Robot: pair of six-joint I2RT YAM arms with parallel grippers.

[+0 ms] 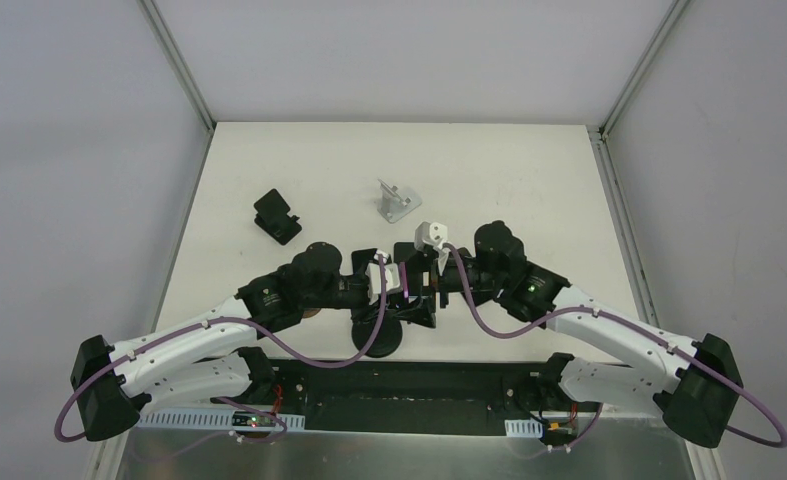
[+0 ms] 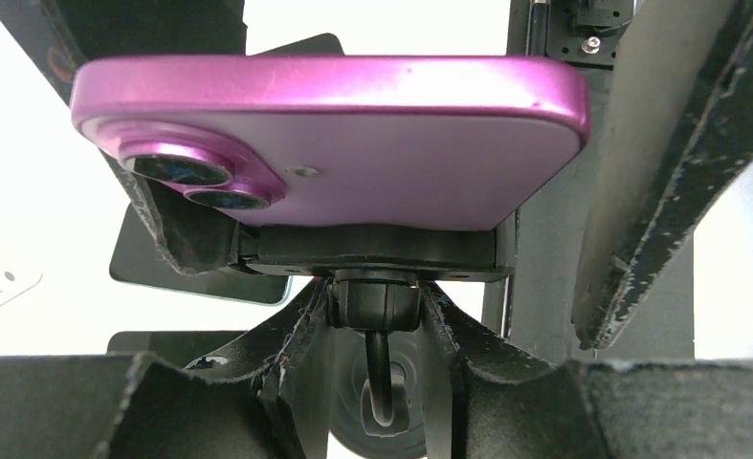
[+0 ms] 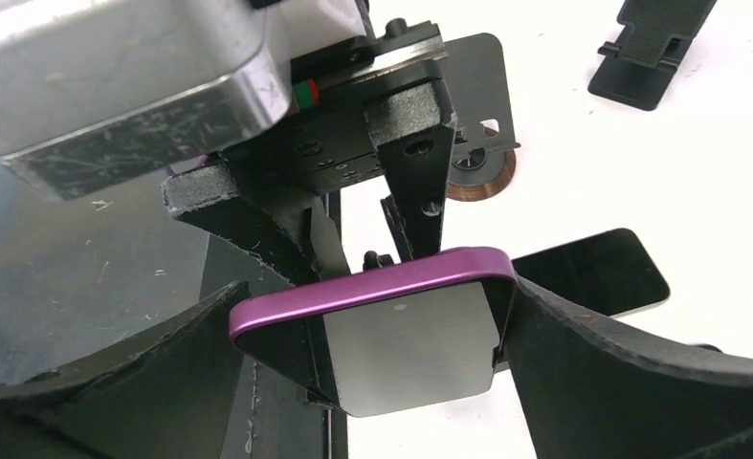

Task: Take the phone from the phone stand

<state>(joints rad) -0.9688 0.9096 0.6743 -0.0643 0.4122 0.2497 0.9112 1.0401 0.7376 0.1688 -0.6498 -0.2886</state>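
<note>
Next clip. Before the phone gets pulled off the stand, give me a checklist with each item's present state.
1. Right gripper shut across the phone, touching both edges: not yet.
2. Left gripper holding the stand at its neck, below the cradle: ok.
3. Phone seated flat against the stand's cradle: ok.
4. Right gripper's hold firm enough to pull: cannot tell.
5. How the cradle holds the phone: cannot tell.

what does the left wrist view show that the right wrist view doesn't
Only left wrist: the phone's purple back with its lenses, and the left tool pinching the stand below it. Only right wrist: the screen and a spare stand. Both: the phone with the right tool open around its edges.
</note>
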